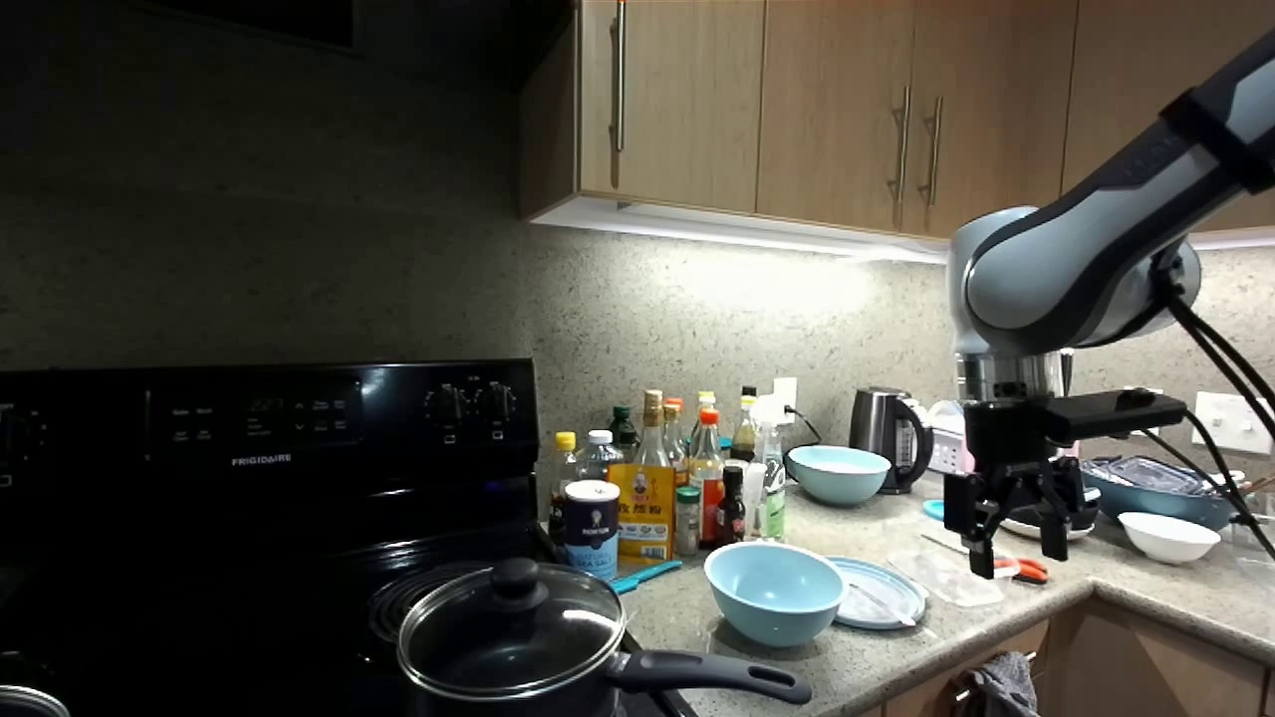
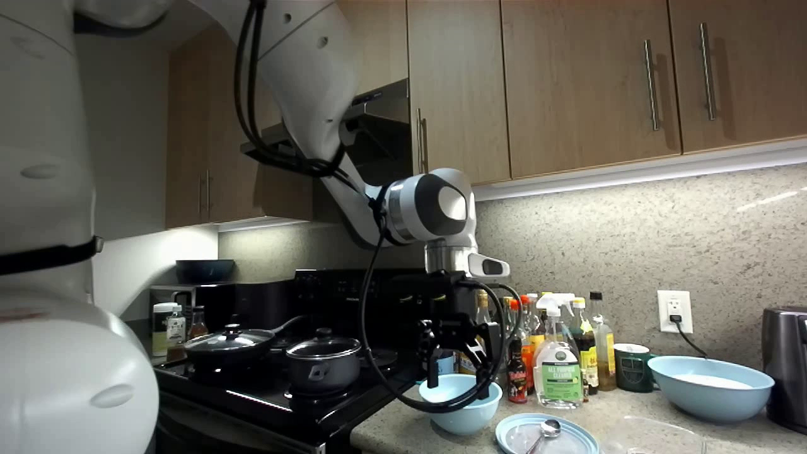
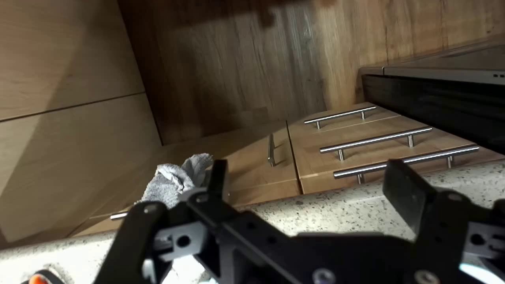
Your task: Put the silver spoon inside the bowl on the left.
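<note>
Your gripper [image 1: 1018, 554] stands wide, nothing held. Silver spoon [image 2: 546, 434] likely light, stiff, slick; pinch it mid-handle.

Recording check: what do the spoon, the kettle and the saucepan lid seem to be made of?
Spoon: metal, probably polished steel; it looks silvery with bright highlights, though small in view.

Kettle: apparently dark metal with a satin sheen, judging by soft light streaks; coated plastic remains possible.

Saucepan lid: likely clear, smooth glass, since it looks see-through and reflects light, edged in what resembles shiny metal.
</note>
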